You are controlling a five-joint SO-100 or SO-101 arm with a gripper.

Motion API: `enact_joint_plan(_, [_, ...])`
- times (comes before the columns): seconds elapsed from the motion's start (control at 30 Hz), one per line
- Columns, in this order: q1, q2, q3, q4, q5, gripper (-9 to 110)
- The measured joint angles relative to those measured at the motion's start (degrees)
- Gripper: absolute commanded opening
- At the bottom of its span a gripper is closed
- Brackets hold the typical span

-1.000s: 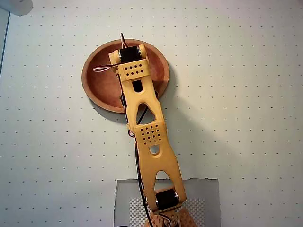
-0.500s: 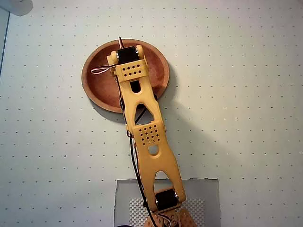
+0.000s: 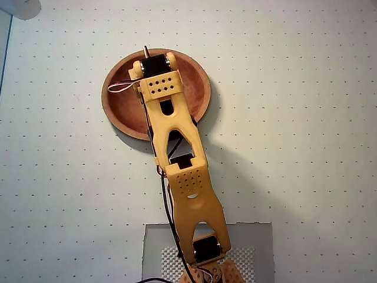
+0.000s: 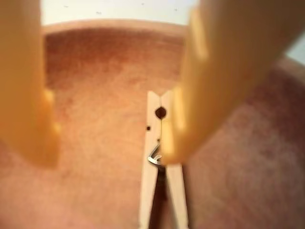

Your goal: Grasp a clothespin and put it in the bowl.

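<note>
In the wrist view the clothespin [image 4: 150,181], pale wood with a metal spring, lies flat on the reddish-brown floor of the bowl [image 4: 95,95]. My gripper [image 4: 109,155] hangs just above it, open, with the yellow fingers [image 4: 28,119] wide apart and nothing held. The right finger covers part of the clothespin's right side. In the overhead view the bowl [image 3: 123,106] sits at upper centre-left, and my yellow arm [image 3: 182,171] reaches over it, hiding both the gripper and the clothespin.
A white dotted tabletop [image 3: 294,147] surrounds the bowl. A grey mat [image 3: 156,242] under the arm's base lies at the bottom edge. A pale round object [image 3: 17,7] shows in the top left corner.
In the overhead view the arm's wrist end has shifted slightly up and to the left over the bowl, and the elbow has folded a little.
</note>
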Motion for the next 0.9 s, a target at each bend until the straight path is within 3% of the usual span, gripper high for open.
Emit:
enact_joint_plan(0.7, [1.41,48.08,47.11,0.00,0.00,13])
enact_joint_plan(0.9, [4.39,60.12,56.60,0.00,0.00,3])
